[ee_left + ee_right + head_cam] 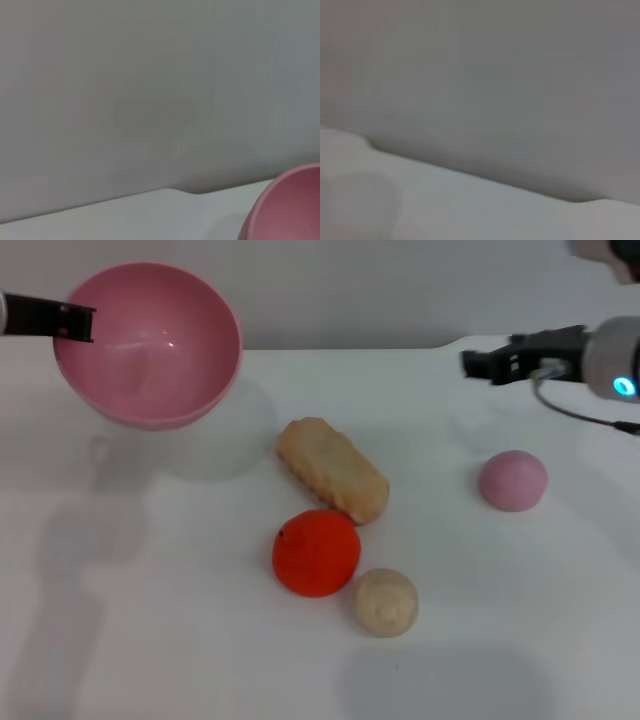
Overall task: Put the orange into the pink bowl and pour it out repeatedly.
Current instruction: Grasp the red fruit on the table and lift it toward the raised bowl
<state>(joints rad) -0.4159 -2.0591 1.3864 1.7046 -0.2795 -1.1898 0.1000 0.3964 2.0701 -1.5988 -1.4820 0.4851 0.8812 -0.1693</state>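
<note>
Orange on the table, near the middle front, touching or almost touching a tan bread-like piece behind it, with a beige ball just beside it toward the right front. Empty bowl at the far left, tipped toward the camera and apparently lifted off the table (shadow lying below and to the right of it), rim pinched by the left gripper, clamped on the bowl's left edge. Right gripper at the far right, above the table, pointing left; cannot tell how wide its fingers stand. Pale pink ball nearer that gripper than the orange is.

Key relation: orange lies forward and left of the right gripper, well apart, and roughly as far from the bowl. Probably the free right arm's pick, reaching down and inward past the pink ball and clear of the bread and beige ball. No long axis to align with.
</note>
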